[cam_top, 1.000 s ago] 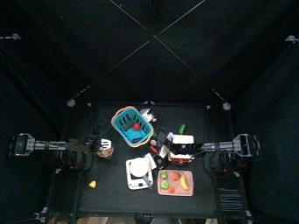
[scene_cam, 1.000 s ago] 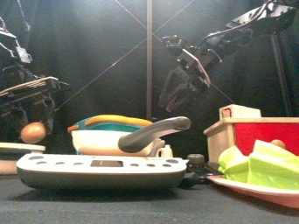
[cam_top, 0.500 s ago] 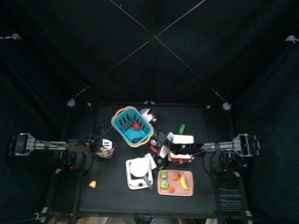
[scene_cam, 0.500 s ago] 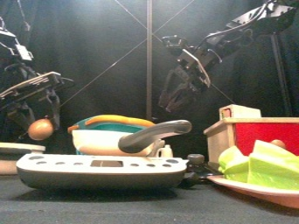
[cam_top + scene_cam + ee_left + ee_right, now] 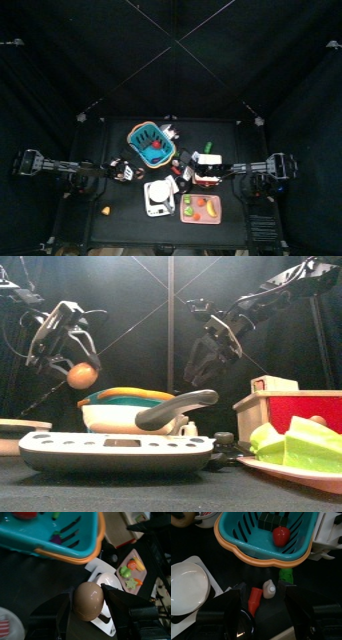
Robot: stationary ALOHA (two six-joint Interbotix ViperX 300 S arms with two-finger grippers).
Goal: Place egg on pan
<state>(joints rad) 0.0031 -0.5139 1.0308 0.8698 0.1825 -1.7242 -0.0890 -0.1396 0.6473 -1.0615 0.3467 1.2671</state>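
Your left hand (image 5: 88, 607) gripped the egg (image 5: 87, 601) aloft; right hand (image 5: 264, 599) hung open; pan (image 5: 171, 408) placement remained.

In the front view's left, the left hand (image 5: 74, 361) holds the egg (image 5: 83, 376) in open air beside the basket (image 5: 127, 408). Below, the pan handle (image 5: 178, 408) and scale (image 5: 118, 450) crowd the worktop (image 5: 120, 491).

— What's different on my left arm since a second ago?

— I see the left gripper (image 5: 80, 368) has climbed and swung inward, lifting the egg (image 5: 83, 376) from low at the table's left to beside the basket (image 5: 127, 409).
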